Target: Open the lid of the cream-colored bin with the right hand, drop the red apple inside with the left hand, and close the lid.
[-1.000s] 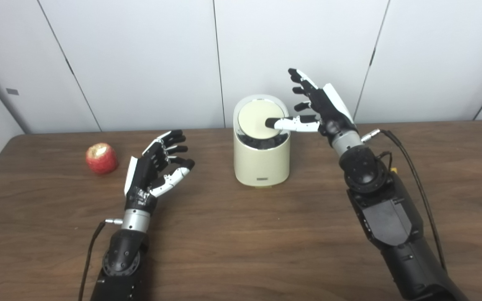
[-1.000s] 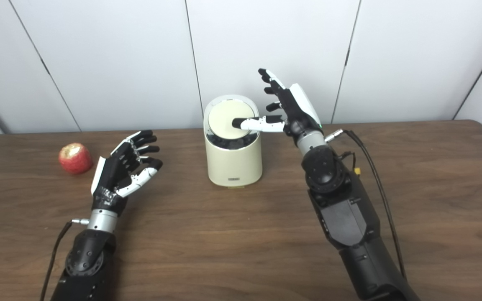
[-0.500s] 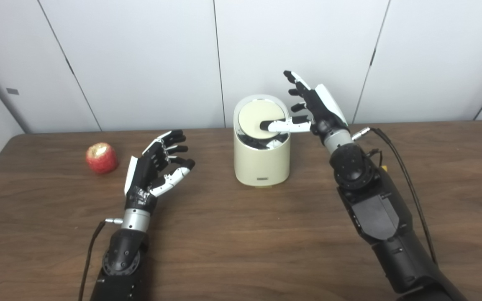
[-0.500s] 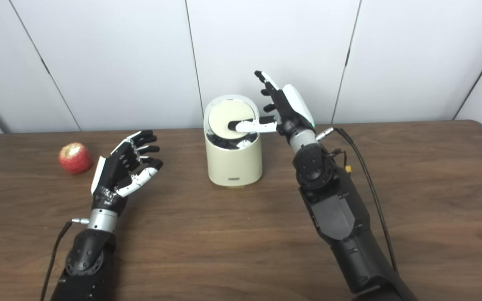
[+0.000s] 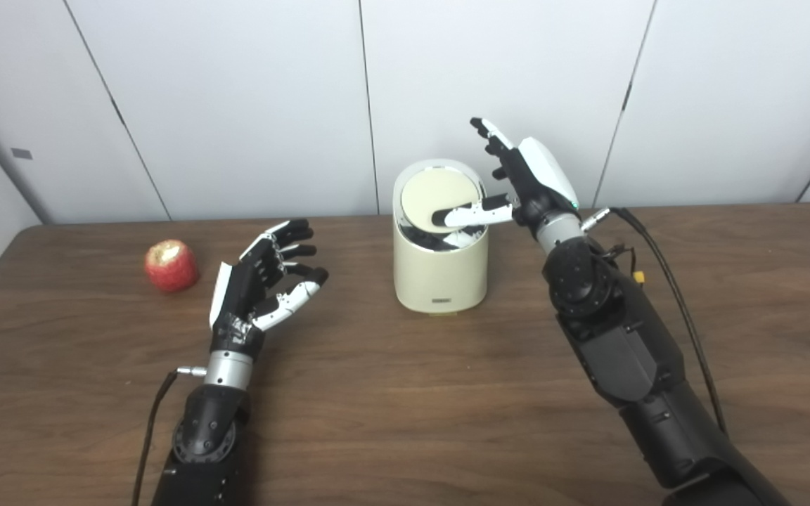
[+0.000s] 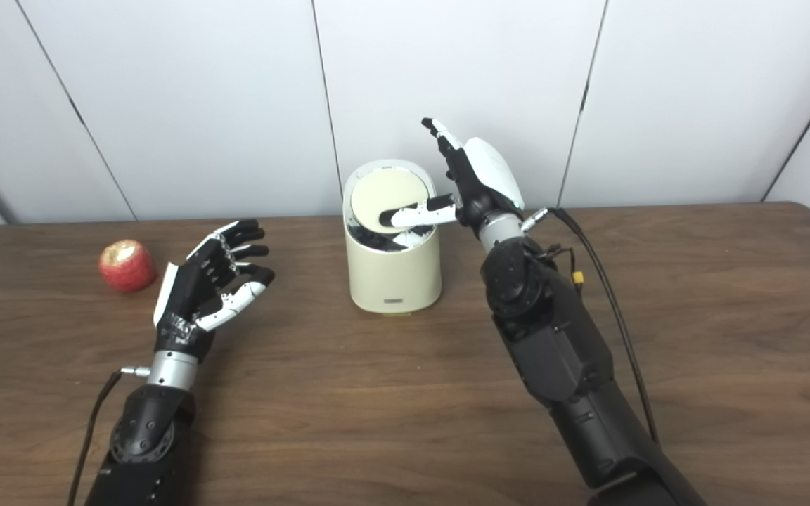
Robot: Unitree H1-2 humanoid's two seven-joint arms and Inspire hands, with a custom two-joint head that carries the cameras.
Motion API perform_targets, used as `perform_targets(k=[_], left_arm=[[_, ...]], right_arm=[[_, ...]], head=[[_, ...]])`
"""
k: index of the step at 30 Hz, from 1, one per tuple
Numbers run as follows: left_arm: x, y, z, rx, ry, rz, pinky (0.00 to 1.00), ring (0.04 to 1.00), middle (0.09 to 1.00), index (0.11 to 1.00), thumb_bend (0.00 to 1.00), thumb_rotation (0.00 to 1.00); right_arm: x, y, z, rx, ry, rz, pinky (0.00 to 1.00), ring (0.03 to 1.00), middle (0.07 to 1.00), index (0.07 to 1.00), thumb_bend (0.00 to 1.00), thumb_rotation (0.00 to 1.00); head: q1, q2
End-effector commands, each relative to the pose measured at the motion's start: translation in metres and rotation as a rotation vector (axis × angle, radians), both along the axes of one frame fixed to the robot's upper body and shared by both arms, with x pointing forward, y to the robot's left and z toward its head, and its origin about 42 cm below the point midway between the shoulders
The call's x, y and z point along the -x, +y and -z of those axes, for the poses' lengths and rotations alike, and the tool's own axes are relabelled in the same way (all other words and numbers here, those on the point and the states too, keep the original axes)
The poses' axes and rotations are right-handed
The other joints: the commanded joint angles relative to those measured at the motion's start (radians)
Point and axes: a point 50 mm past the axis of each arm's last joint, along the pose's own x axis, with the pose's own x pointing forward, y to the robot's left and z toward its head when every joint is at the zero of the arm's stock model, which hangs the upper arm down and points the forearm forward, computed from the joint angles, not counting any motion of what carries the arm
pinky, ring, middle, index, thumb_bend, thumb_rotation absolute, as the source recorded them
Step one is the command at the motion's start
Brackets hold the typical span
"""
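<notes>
No readable text anywhere. The cream-colored bin [image 5: 439, 270] has a small grey label strip [image 5: 440, 302] low on its front face, too small and blurred to make out. Small grey plate [image 5: 21, 153] on the left wall panel: also illegible.

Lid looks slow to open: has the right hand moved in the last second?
Yes. The right hand has shifted left toward the bin, and its thumb now presses lower and further across the tilted lid.
</notes>
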Motion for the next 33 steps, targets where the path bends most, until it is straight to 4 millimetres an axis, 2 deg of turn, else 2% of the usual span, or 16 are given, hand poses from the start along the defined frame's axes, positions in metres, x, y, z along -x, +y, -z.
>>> perform_targets(k=[1,5,10,19,24,29,33], left_arm=[[0.037,-0.003,0.055,0.02,0.149,-0.023,0.58,0.706,0.772,0.791,0.63,0.18],[0.038,-0.003,0.055,0.022,0.149,-0.022,0.58,0.711,0.775,0.795,0.64,0.19],[0.038,-0.003,0.054,0.024,0.146,-0.023,0.58,0.705,0.77,0.789,0.65,0.2],[0.039,-0.003,0.053,0.019,0.138,-0.018,0.58,0.706,0.774,0.796,0.63,0.18],[0.038,-0.003,0.053,0.027,0.14,-0.016,0.58,0.709,0.777,0.795,0.63,0.18],[0.038,-0.002,0.053,0.02,0.141,-0.017,0.58,0.714,0.779,0.798,0.63,0.19],[0.038,-0.002,0.052,0.028,0.14,-0.016,0.58,0.716,0.782,0.797,0.64,0.19]], right_arm=[[-0.006,0.007,-0.042,0.039,-0.124,-0.001,0.75,0.9,0.938,0.951,0.91,0.28],[-0.004,0.006,-0.041,0.084,-0.119,0.011,0.69,0.874,0.936,0.958,0.91,0.22],[-0.002,0.005,-0.039,0.131,-0.121,0.028,0.66,0.852,0.935,0.953,0.92,0.17],[-0.001,0.007,-0.034,0.205,-0.108,0.056,0.65,0.838,0.942,0.937,0.88,0.09],[0.001,0.006,-0.033,0.248,-0.087,0.053,0.64,0.829,0.949,0.936,0.86,0.09],[0.002,0.005,-0.031,0.275,-0.057,0.048,0.66,0.84,0.957,0.934,0.88,0.1],[0.004,0.002,-0.034,0.216,-0.057,0.034,0.66,0.848,0.957,0.936,0.88,0.15]], head=[[0.0,0.002],[0.0,0.002],[0.003,0.012],[0.003,0.014],[0.004,0.017],[0.004,0.019],[0.004,0.021]])
